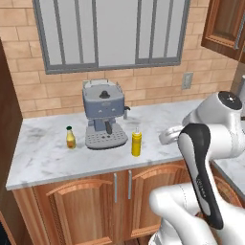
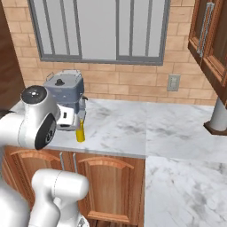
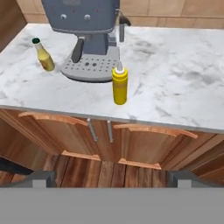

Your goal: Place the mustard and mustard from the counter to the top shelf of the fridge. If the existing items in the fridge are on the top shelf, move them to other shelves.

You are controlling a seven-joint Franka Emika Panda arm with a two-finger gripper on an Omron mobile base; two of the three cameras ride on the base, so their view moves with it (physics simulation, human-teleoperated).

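Two mustard bottles stand on the marbled counter [image 1: 43, 158]. The taller all-yellow squeeze bottle [image 1: 136, 142] [image 2: 80, 133] [image 3: 120, 85] is near the front edge, just right of the coffee machine. The shorter amber bottle with a dark cap [image 1: 71, 138] [image 3: 44, 56] stands to the machine's left. My gripper [image 3: 111, 178] is open, its tips wide apart with nothing between them. It hangs out in front of the counter edge, facing the yellow bottle and apart from both. My white hand [image 2: 66, 119] sits in front of that bottle. The fridge, its top shelf and the existing items are out of view.
A grey-blue coffee machine [image 1: 103, 115] [image 3: 89, 39] stands at the back between the bottles. Brown cabinet doors [image 3: 144, 144] run below the counter. Wall cabinets [image 2: 210, 40] hang at the upper right, above a grey post [image 2: 219, 115]. A dark wooden panel [image 1: 7, 110] bounds the counter's left end.
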